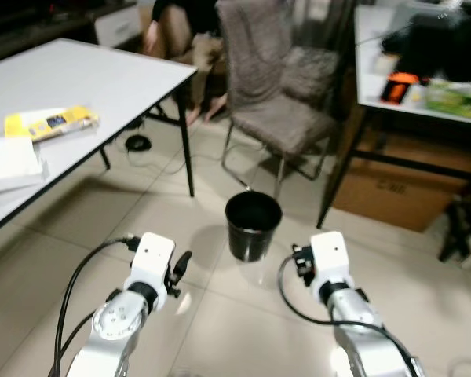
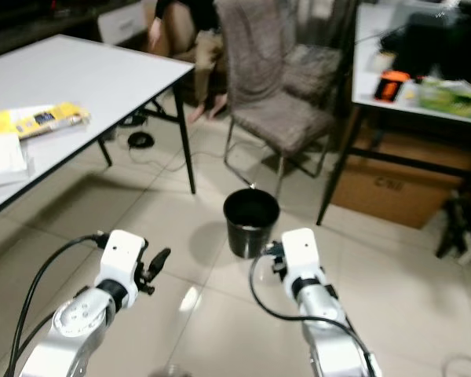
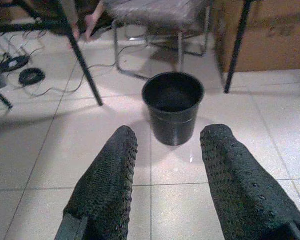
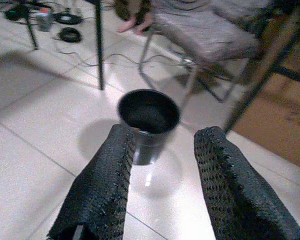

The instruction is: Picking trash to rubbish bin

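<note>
I hold both arms forward over the tiled floor, my left gripper (image 3: 165, 185) and right gripper (image 4: 162, 185) each spread apart and carrying nothing, aimed at the black rubbish bin (image 1: 253, 225) standing just ahead between them, by the grey chair (image 1: 279, 86). I judge this a ready pose, facing the drop point. The head views add the white table (image 1: 102, 75) to my left with a yellow packet (image 1: 51, 122) on it (possibly the trash); the wrist views look into the bin's dark inside instead.
</note>
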Robot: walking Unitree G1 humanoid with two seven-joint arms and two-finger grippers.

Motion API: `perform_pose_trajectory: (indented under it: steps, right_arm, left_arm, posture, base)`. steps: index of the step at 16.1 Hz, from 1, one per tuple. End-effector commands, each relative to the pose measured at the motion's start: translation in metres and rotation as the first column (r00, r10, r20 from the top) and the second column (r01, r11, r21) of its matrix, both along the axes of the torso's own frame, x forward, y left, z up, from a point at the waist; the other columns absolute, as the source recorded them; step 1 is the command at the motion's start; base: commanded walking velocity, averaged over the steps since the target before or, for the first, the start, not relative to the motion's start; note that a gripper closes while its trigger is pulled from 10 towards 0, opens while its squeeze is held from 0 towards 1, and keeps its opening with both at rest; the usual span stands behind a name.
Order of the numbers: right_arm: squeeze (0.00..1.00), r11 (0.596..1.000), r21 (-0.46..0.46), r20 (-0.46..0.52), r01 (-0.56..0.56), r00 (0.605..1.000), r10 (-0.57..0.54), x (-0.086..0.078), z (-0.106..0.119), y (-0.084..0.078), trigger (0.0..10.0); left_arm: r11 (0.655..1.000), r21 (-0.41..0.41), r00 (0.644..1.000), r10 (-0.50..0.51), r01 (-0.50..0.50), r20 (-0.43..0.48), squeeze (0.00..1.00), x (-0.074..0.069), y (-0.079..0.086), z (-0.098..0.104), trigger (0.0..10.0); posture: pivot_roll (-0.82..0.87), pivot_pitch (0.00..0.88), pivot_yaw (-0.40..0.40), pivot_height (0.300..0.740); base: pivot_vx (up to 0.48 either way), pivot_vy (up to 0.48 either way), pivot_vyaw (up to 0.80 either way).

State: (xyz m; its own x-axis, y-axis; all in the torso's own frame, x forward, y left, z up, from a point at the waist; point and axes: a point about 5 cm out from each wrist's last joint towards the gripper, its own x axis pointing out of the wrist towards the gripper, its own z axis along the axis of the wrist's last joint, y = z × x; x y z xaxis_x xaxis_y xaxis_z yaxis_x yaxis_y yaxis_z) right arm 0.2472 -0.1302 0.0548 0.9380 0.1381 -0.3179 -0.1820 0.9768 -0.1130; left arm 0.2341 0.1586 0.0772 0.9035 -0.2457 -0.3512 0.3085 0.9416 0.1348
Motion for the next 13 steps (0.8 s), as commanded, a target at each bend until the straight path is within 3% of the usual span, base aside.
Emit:
perform_pose_trajectory:
  steps: [1, 7, 8, 9, 13]
  right_arm:
    - [0.0, 1.0, 0.004, -0.009, 0.004, 1.0, -0.004, -0.002, -0.002, 0.0, 10.0]
    - [0.0, 1.0, 0.008, 0.004, -0.013, 1.0, 0.013, -0.002, -0.001, 0.003, 10.0]
    - [0.0, 0.999, 0.005, 0.016, -0.033, 0.999, 0.033, -0.002, 0.0, 0.005, 10.0]
    - [0.0, 0.998, 0.01, 0.02, -0.058, 0.998, 0.058, -0.001, 0.002, 0.008, 10.0]
    - [0.0, 0.993, 0.042, 0.037, -0.111, 0.993, 0.11, -0.002, 0.006, 0.016, 10.0]
  left_arm:
    - [1.0, 0.01, 1.0, 0.002, -0.002, -0.004, 0.0, 0.0, 0.002, 0.0, 10.0]
    - [1.0, -0.005, 1.0, 0.006, -0.006, -0.005, 0.0, -0.003, 0.005, 0.0, 10.0]
    - [1.0, -0.013, 1.0, -0.016, 0.016, 0.01, 0.0, -0.004, 0.004, 0.001, 10.0]
    - [0.999, 0.035, 0.999, -0.023, 0.022, 0.031, 0.0, -0.004, 0.005, 0.0, 10.0]
    - [0.997, 0.034, 0.99, 0.061, -0.066, 0.123, 0.0, -0.005, 0.008, 0.009, 10.0]
  posture:
    - [0.03, 0.0, -0.043, 0.74]
    - [0.03, 0.0, -0.048, 0.74]
    - [0.03, 0.0, -0.048, 0.74]
    - [0.03, 0.0, -0.047, 0.74]
    - [0.04, 0.0, -0.052, 0.74]
  base:
    - [-0.277, 0.0, 0.0]
    - [-0.272, 0.0, 0.0]
    - [0.0, 0.0, 0.0]
    - [0.0, 0.0, 0.0]
    - [0.0, 0.0, 0.0]
